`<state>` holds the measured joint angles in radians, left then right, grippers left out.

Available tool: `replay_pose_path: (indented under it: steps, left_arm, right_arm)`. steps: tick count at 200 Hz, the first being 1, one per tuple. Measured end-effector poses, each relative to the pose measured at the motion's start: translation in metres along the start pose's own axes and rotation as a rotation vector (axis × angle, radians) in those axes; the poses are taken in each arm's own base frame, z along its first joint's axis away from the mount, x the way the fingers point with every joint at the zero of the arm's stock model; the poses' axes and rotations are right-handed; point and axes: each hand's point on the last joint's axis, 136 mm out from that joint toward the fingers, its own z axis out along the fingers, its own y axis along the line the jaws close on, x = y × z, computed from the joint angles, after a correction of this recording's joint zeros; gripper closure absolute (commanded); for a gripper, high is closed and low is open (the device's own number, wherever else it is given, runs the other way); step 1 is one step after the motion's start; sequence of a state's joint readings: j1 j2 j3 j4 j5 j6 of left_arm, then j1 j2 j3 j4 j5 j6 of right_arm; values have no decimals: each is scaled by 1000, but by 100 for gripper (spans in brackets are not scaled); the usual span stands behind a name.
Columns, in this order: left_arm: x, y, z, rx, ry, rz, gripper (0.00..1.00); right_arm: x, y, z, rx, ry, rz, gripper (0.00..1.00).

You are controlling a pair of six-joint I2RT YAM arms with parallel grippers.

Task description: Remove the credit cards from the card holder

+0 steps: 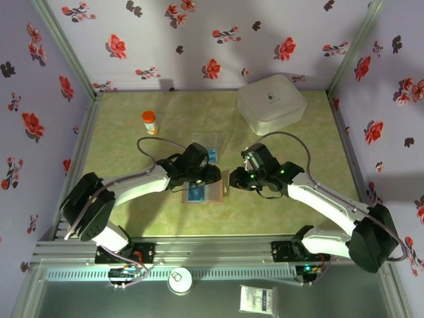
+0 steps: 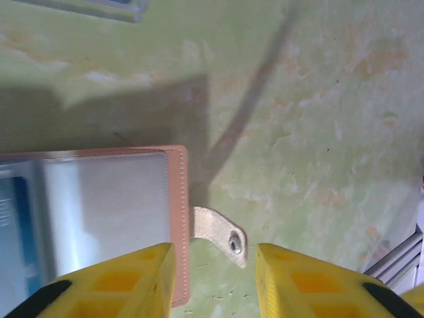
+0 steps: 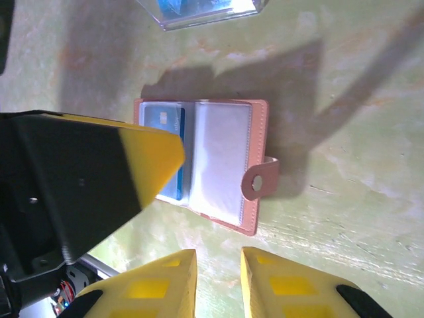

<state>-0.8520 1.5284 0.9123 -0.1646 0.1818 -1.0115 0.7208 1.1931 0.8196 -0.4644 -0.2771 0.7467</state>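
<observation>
The left tool (image 2: 213,271) stood released, its yellow fingers apart and grasping nothing. In its own wrist view they straddled the wallet's snap strap (image 2: 222,233), one finger over the stitched corner and the other over bare worktop (image 2: 318,132). The tool was well above the wallet (image 3: 222,159), not pinning it. The right tool (image 3: 218,281) hung just beside the strap edge, its fingers close together with a narrow gap and also empty. It was probably lined up to reach into a sleeve.

The wallet lay open on the worktop beneath the left tool. The clear tray (image 3: 212,18) sat just beyond it, likely there to receive the cards.

The right wrist view laid out the whole open wallet. A blue card (image 3: 165,142) sat in the sleeve away from the strap, partly under the left tool's finger, and more blue cards (image 3: 192,5) lay in the tray. The left wrist view cut the wallet off at its blue card but gave the strap's snap close up. The overhead view placed both arms converging on the wallet, with an orange bottle (image 1: 151,122) and a white box (image 1: 271,103) well apart.
</observation>
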Motion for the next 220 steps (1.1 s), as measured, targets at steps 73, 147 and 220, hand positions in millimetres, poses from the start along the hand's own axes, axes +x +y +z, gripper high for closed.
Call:
replay_pose_path:
  steps: [73,147,220]
  left_arm:
    - [-11,54,-26,-47,-50,-76,81]
    - [-9,94,-36,-68,-21,-111,94]
    - [7,111,-12,-58,71,-121,99]
  right_arm:
    - [9,19,39,3,89,-8,75]
    - [3,47,94,-8,133,-18,74]
    - [6,43,122,7,177,15,74]
